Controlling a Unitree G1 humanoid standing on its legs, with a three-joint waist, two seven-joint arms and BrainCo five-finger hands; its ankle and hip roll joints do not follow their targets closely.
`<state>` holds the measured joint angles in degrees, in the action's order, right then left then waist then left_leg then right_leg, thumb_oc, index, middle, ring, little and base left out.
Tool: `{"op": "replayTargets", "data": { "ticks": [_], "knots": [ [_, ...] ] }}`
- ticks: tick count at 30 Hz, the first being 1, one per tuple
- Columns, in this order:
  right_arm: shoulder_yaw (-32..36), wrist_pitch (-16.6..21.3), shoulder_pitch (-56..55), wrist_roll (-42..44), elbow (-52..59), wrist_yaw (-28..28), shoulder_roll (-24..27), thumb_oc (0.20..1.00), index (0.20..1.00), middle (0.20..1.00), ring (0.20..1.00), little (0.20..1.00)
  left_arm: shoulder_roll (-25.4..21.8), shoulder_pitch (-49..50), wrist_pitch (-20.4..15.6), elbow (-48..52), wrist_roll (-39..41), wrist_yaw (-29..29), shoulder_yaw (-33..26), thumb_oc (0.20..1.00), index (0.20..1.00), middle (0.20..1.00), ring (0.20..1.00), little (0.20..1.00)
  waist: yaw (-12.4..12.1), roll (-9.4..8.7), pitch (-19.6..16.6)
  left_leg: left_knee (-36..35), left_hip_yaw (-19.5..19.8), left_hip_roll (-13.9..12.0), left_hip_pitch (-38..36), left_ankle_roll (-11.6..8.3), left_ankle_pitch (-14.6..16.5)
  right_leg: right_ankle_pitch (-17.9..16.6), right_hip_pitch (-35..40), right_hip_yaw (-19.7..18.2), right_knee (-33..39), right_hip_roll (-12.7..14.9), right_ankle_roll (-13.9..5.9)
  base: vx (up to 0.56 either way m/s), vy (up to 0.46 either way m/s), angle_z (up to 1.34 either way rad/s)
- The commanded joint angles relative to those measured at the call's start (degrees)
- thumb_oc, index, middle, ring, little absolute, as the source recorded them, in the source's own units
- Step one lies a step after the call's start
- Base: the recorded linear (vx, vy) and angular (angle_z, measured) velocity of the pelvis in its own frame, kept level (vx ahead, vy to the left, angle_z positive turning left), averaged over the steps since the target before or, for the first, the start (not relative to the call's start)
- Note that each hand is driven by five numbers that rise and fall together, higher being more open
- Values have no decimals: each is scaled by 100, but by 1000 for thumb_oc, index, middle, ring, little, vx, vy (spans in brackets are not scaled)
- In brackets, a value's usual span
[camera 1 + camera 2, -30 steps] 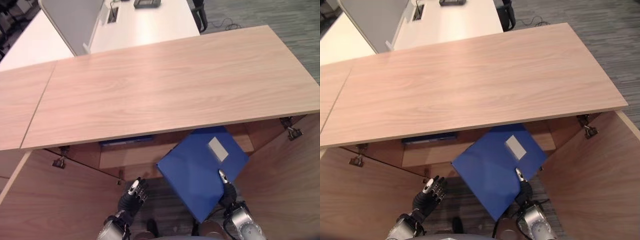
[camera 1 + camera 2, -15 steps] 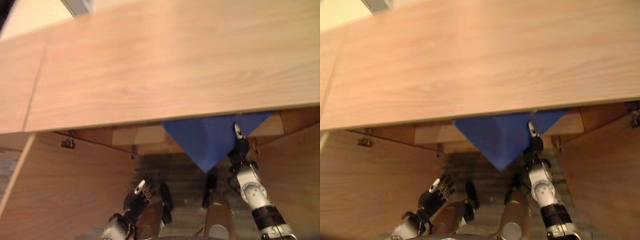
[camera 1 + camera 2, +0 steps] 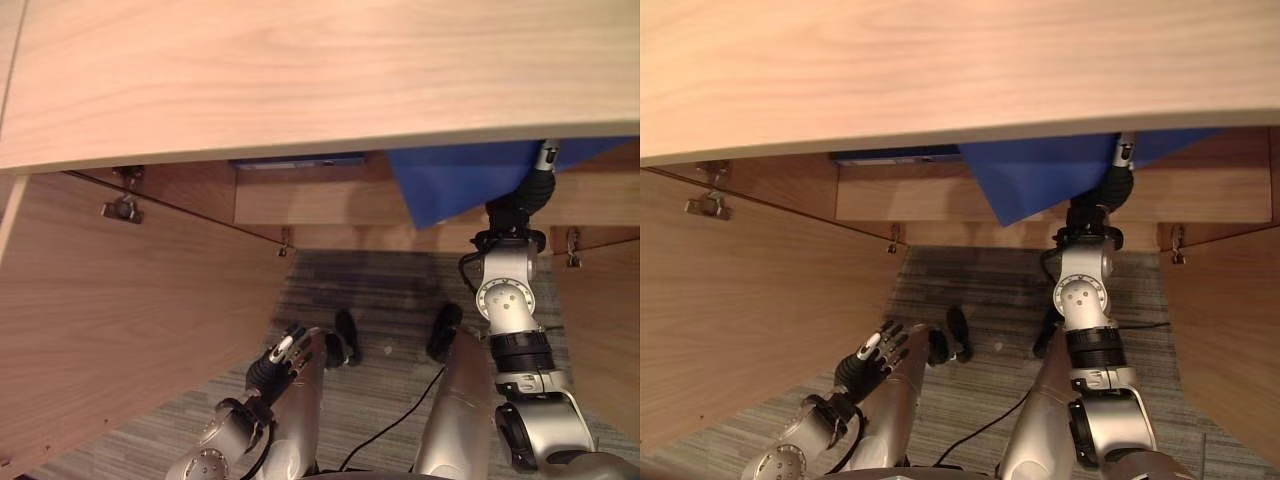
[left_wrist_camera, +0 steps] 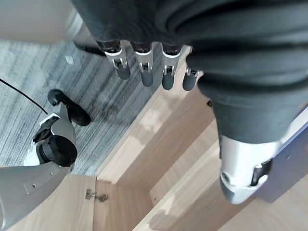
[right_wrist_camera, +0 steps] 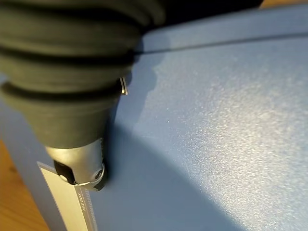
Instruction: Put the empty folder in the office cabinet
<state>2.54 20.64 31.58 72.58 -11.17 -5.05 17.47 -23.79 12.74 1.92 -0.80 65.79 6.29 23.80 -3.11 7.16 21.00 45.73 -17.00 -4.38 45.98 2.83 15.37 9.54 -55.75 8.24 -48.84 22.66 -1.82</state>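
The blue folder point(image 3: 450, 180) is tilted, with most of it under the cabinet's wooden top point(image 3: 300, 70) and one corner hanging down over the shelf point(image 3: 320, 200). My right hand point(image 3: 533, 185) reaches up to its lower edge. In the right wrist view the thumb point(image 5: 79, 163) presses on the folder's blue cover point(image 5: 216, 120) beside a pale label, and the fingers are hidden behind it. My left hand point(image 3: 280, 360) hangs low over the carpet, away from the folder, its fingers point(image 4: 144, 67) straight and holding nothing.
The cabinet stands with both doors swung out: the left door point(image 3: 110, 310) and the right door point(image 3: 600, 320) flank the gap I stand in. A dark blue item point(image 3: 295, 160) lies on the shelf's left part. Metal hinges point(image 3: 120, 208) stick out at the door edges.
The camera has tipped down toward the cabinet opening. My right arm has stretched forward and pushed the folder further in under the top. The left hand stays low and open.
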Motion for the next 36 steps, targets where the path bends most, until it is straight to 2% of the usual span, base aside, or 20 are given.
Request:
{"op": "replayTargets", "data": {
  "ticks": [1, 5, 7, 9, 18, 23, 26, 36],
  "knots": [
    [57, 369, 44, -186, 684, 84, 160, 200, 200, 200, 200, 200, -335, 296, -138, 420, -126, 225, 235, 1000, 1000, 1000, 1000, 1000, -75, -156, -635, 94, 366, -138, 285, -196, 357, 790, 130, -341, -91, 51, -103, 0, 0, 0],
    [460, 824, 820, 134, 320, -180, 148, 200, 200, 200, 200, 200, -562, 164, -231, 656, -6, 172, 315, 1000, 1000, 1000, 1000, 1000, -159, -136, -753, 646, 470, -175, 837, -170, 582, 1087, -511, -639, -713, 158, -2, 54, 8, 4],
    [592, 964, 1264, 221, -347, -485, 417, 200, 200, 200, 200, 200, -676, 80, -274, 652, 62, 100, 394, 1000, 1000, 1000, 1000, 1000, -211, -145, -817, 814, 499, -172, 1061, -147, 638, 1153, -751, -724, -871, 183, 20, 53, 21, 9],
    [647, 899, 1714, 304, -1293, -833, 733, 200, 200, 200, 200, 200, -795, -14, -312, 738, 116, -22, 490, 1000, 1000, 1000, 1000, 1000, -255, -156, -844, 1017, 544, -211, 1315, -155, 690, 1223, -1003, -795, -1067, 200, 43, 19, -1, 3],
    [486, 931, 3150, 677, -2843, -1570, 1176, 200, 200, 200, 200, 200, -1001, -196, -439, 875, 180, -422, 577, 1000, 1000, 1000, 1000, 1000, -383, -244, -896, 1101, 560, -238, 1467, -160, 749, 1246, -1154, -813, -1144, 184, 66, 3, -3, 1],
    [181, 530, 3804, 476, -3964, -2051, 1472, 200, 200, 200, 200, 200, -1120, -295, -530, 837, 171, -614, 654, 1000, 1000, 1000, 1000, 1000, -421, -263, -855, 1134, 575, -258, 1499, -169, 760, 1235, -1154, -809, -1156, 168, 94, 0, 0, 0],
    [28, 64, 4183, 469, -5009, -2336, 1475, 200, 200, 200, 200, 200, -1217, -430, -628, 862, 99, -780, 739, 1000, 1000, 1000, 1000, 1000, -423, -264, -803, 1150, 564, -259, 1520, -162, 772, 1231, -1156, -791, -1167, 140, 132, 0, 0, 0],
    [-126, -157, 4569, 533, -5628, -2502, 1445, 200, 200, 200, 200, 200, -1329, -532, -758, 925, 142, -963, 856, 1000, 1000, 1000, 1000, 1000, -448, -218, -682, 1263, 554, -268, 1593, -150, 825, 1215, -1186, -784, -1203, 103, 122, 0, 0, 0]
  ]
}}
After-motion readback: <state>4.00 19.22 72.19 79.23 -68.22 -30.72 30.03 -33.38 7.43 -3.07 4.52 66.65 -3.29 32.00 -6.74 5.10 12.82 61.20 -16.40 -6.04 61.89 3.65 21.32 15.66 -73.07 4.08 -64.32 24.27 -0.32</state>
